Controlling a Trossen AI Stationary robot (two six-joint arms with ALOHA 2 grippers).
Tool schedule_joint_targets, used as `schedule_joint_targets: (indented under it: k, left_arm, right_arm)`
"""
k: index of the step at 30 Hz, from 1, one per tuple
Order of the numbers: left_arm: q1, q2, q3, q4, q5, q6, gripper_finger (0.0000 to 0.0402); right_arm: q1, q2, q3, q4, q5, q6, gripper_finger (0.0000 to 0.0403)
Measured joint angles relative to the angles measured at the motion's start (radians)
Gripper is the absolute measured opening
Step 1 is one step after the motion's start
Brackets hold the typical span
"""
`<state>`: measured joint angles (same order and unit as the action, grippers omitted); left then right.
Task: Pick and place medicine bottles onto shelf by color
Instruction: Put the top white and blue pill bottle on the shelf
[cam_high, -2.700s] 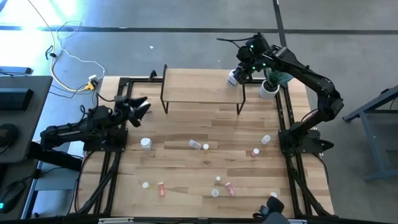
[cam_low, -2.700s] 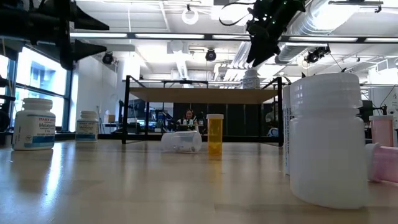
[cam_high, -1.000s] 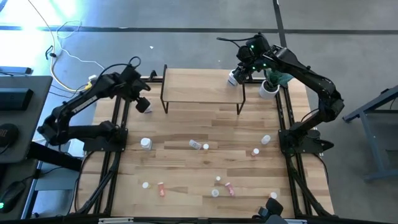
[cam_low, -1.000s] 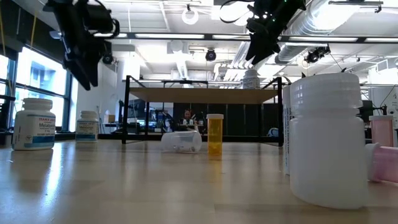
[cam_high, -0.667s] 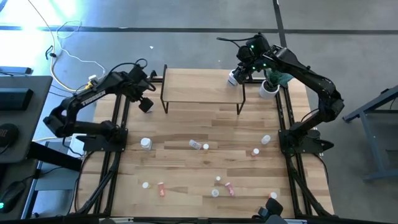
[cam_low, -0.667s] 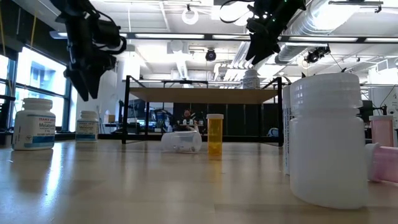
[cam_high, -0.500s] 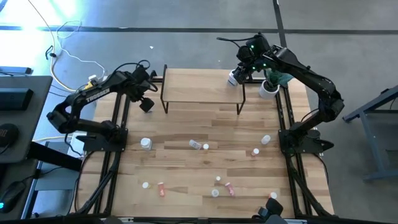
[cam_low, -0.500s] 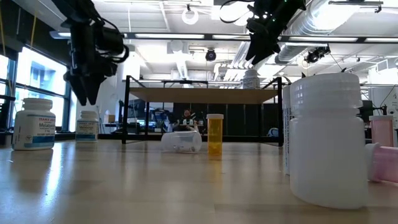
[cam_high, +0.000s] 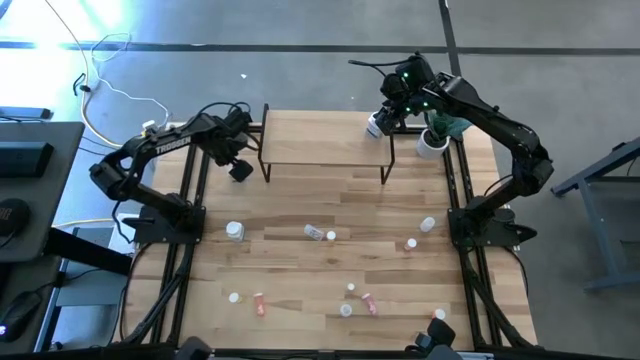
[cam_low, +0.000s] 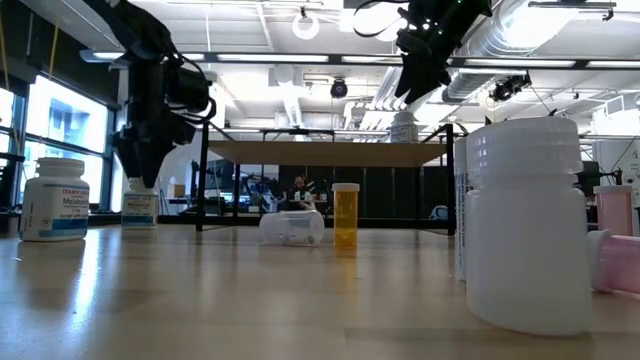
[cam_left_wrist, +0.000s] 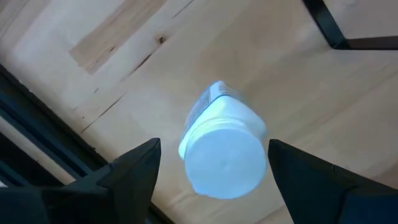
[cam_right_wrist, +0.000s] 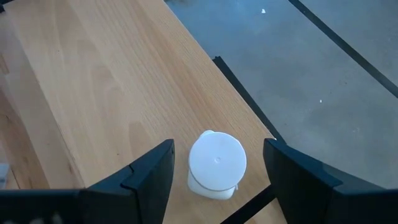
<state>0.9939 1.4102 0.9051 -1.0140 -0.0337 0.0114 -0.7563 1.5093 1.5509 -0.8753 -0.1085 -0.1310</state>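
Hovering open-fingered: left end effector (cam_left_wrist: 205, 180) over a white bottle (cam_left_wrist: 222, 149) on the desk (cam_high: 330, 270). Right end effector (cam_right_wrist: 214, 180), likewise released, over another white bottle (cam_right_wrist: 217, 163) at the shelf (cam_high: 325, 135) corner. Risk of tipping either one with an off-centre descent.

High view looks straight down on the whole tabletop (cam_high: 300, 205); low view sits at its surface, facing the shelf (cam_low: 330, 152). Both wrist views stare down close, each on one white bottle.

The desk (cam_high: 330, 200) is pale striped wood and the shelf (cam_high: 320, 135) light wood on black legs. Bottles: a white one (cam_right_wrist: 216, 163) on the shelf, a white one (cam_left_wrist: 224, 149) with a blue-tinted cap, an orange one (cam_low: 345, 215), and a few pink ones (cam_high: 260, 303) (cam_high: 368, 302)
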Motion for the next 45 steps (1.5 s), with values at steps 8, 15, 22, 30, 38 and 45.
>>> schedule_joint_targets:
  k: [8,15,22,30,38,45]
  left_arm:
    - [0.000,0.008,0.000,0.007,0.040,0.037,0.0208]
    - [0.000,0.008,0.000,0.009,0.041,0.036,0.0156]
    - [0.000,-0.007,0.000,0.003,0.041,0.002,0.0162]
    - [0.000,-0.038,0.000,-0.047,0.041,-0.019,0.0163]
    - [0.000,-0.076,0.000,-0.085,0.041,-0.053,0.0163]
    - [0.000,-0.090,0.103,-0.193,0.025,-0.063,0.0163]
  right_arm:
    - [0.000,0.000,0.000,0.000,0.000,0.000,0.0236]
    - [0.000,0.000,0.000,0.000,0.000,0.000,0.0236]
    - [0.000,0.000,0.000,0.000,0.001,0.001,0.0236]
    - [0.000,0.000,0.000,0.001,0.001,0.001,0.0236]
    - [0.000,0.000,0.000,0.004,0.001,0.001,0.0236]
    - [0.000,0.000,0.000,0.005,0.004,0.001,0.0236]
